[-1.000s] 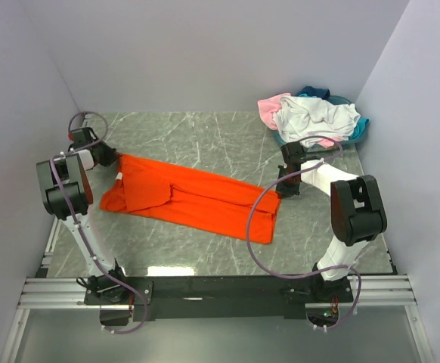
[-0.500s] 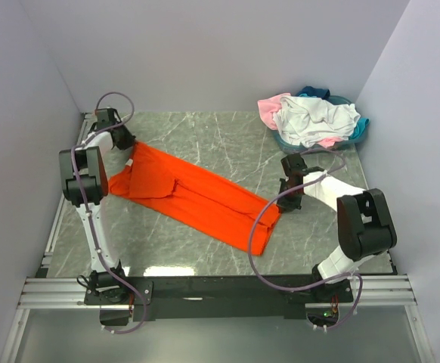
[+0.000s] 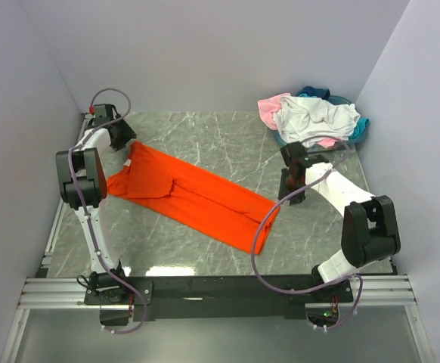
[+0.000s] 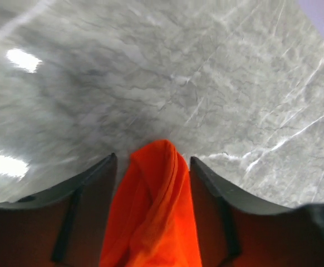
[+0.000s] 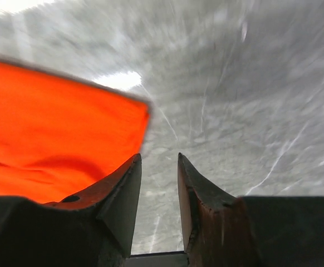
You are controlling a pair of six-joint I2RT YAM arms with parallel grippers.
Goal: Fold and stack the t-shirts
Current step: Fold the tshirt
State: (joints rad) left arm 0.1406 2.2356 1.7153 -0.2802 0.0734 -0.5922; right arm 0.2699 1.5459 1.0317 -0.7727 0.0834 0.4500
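The bright orange t-shirt (image 3: 197,198) lies flat as a long diagonal strip, from the far left of the table down to the near middle. My left gripper (image 3: 127,144) stands at its far-left end. In the left wrist view, the left gripper (image 4: 152,157) is open, with a bunched fold of the orange t-shirt (image 4: 156,211) lying loose between its fingers. My right gripper (image 3: 289,198) sits just right of the shirt's near-right end. In the right wrist view, the right gripper (image 5: 158,156) is open with only bare table between its fingers. There the orange t-shirt's edge (image 5: 56,139) lies to its left.
A heap of white, pale pink and teal t-shirts (image 3: 311,117) sits in the far right corner. Grey walls close in the marble table (image 3: 227,144) on three sides. Purple cables loop off both arms.
Both grippers have opened. The left one first carried its end of the orange shirt away and to the right, stretching it into a diagonal strip. The right one let go of the near-right end.
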